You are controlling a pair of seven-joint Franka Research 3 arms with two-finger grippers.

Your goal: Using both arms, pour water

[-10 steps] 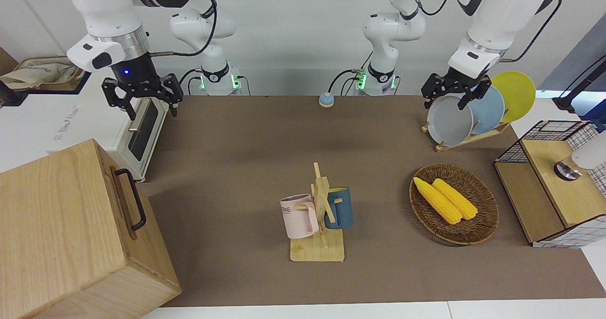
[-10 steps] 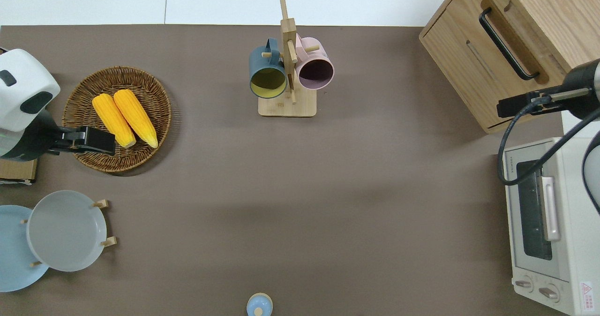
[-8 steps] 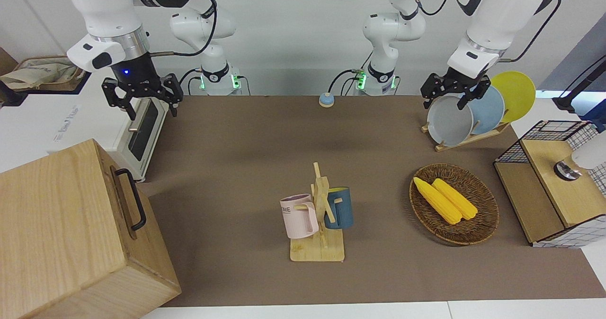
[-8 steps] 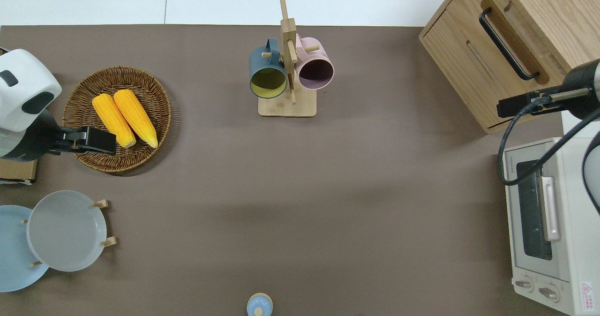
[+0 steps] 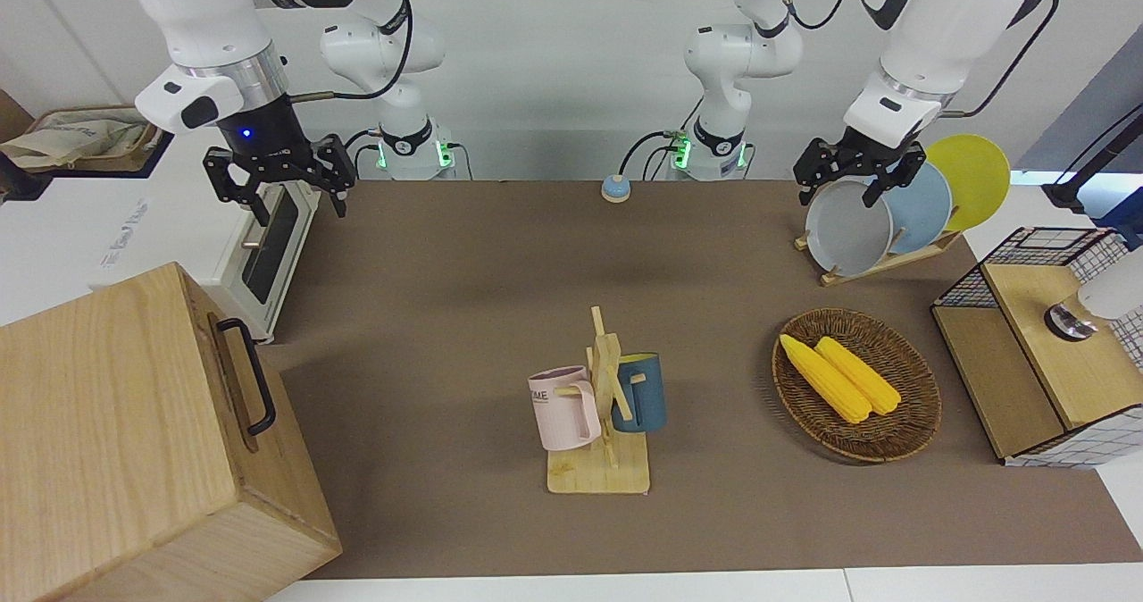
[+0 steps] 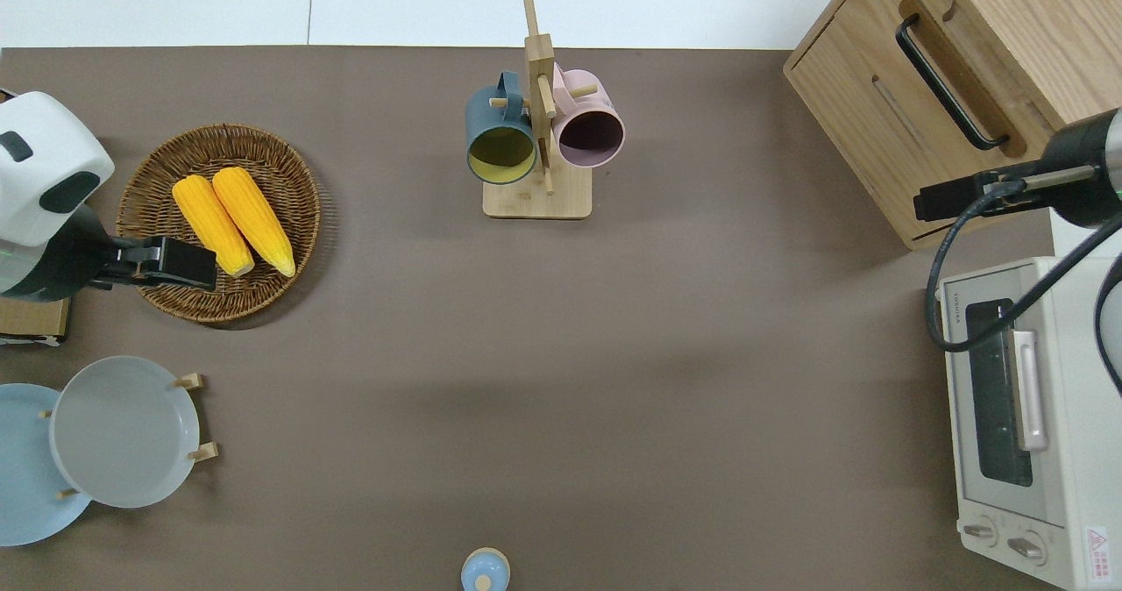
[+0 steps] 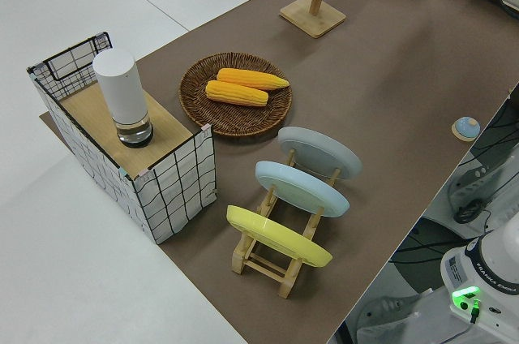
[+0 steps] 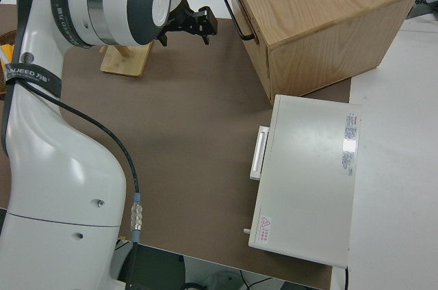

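Note:
My right gripper (image 5: 300, 214) hangs open and empty in the air over the gap between the wooden box (image 6: 929, 91) and the toaster oven (image 6: 1026, 416); it also shows in the overhead view (image 6: 942, 201). My left gripper (image 5: 838, 198) is open and empty, over the rim of the wicker basket (image 6: 158, 302) in the overhead view (image 6: 166, 262). A pink mug (image 5: 563, 410) and a dark blue mug (image 5: 643, 392) hang on a wooden rack (image 5: 607, 379) mid-table. A white cylindrical vessel (image 7: 122, 96) stands on a wood-topped wire crate (image 7: 162, 174).
The basket holds two corn cobs (image 5: 839, 379). A plate rack (image 7: 276, 259) holds a grey, a blue and a yellow plate, nearer to the robots than the basket. A small blue knob (image 5: 614, 189) sits between the arm bases.
My right gripper has shifted a little toward the middle of the table. My left gripper has hardly moved. Nothing on the table has moved.

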